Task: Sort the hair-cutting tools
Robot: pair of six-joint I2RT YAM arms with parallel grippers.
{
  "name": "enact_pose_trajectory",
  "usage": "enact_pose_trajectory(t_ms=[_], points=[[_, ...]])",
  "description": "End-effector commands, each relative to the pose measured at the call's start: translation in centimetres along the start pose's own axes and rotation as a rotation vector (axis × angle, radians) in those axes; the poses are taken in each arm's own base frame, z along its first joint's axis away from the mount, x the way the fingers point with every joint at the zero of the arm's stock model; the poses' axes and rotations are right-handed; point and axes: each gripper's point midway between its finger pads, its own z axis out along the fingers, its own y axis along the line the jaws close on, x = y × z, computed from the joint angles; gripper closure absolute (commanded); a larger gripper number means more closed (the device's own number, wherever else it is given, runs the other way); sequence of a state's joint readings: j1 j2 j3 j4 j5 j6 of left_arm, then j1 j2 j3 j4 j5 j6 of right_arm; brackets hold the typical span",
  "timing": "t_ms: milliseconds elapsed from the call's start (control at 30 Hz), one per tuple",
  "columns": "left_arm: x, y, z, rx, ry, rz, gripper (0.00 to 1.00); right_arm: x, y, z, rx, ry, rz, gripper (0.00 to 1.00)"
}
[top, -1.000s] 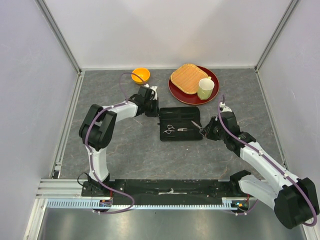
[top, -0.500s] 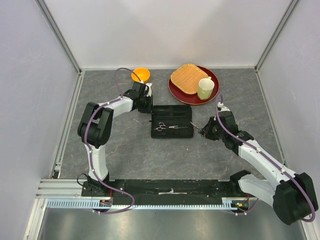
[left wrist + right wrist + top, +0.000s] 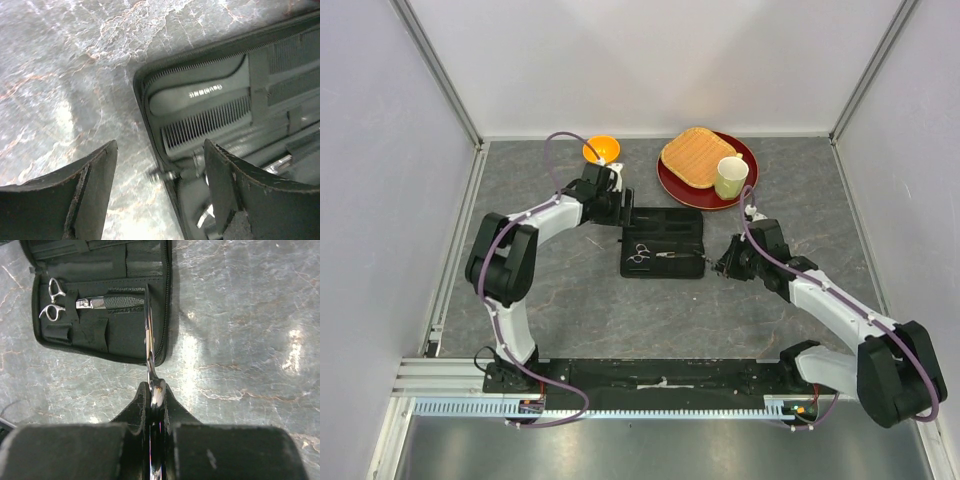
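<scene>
A black zip case (image 3: 665, 225) lies open mid-table. One pair of silver scissors (image 3: 75, 302) is tucked in its strap, finger rings to the left. A black handled comb (image 3: 200, 95) sits in the case's pocket, with a row of comb teeth (image 3: 205, 125) below it. My left gripper (image 3: 160, 145) stands open over the case's left corner (image 3: 142, 100), and the zip pull (image 3: 162, 175) lies loose between its fingers. My right gripper (image 3: 156, 390) is shut on a second pair of scissors (image 3: 148, 340), whose blades point over the case's right edge (image 3: 167, 300).
An orange bowl (image 3: 602, 150) stands at the back, behind the left gripper (image 3: 617, 210). A red plate (image 3: 680, 187) at the back right carries a tan woven mat (image 3: 692, 156) and a pale mug (image 3: 730, 176). Walls close in three sides.
The left gripper pulled the case to the left, then opened and let go of its corner. The right gripper followed left, still shut on its scissors.
</scene>
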State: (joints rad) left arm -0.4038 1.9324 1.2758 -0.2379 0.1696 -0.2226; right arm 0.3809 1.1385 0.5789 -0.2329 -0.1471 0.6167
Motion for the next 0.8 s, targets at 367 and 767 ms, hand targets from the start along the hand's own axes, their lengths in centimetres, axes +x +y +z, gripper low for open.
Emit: enact_pose_trajectory(t_ms=[367,767], points=[[6.5,-10.1,-6.0,0.232,0.067,-0.081,0.29,1.6,5.4,1.0,-0.333,0.142,-0.066,1.00],[13.2,-8.0,-2.9,0.180,0.204,-0.213,0.33,-0.1,5.4,-1.0,-0.323,-0.003,-0.038,1.00]])
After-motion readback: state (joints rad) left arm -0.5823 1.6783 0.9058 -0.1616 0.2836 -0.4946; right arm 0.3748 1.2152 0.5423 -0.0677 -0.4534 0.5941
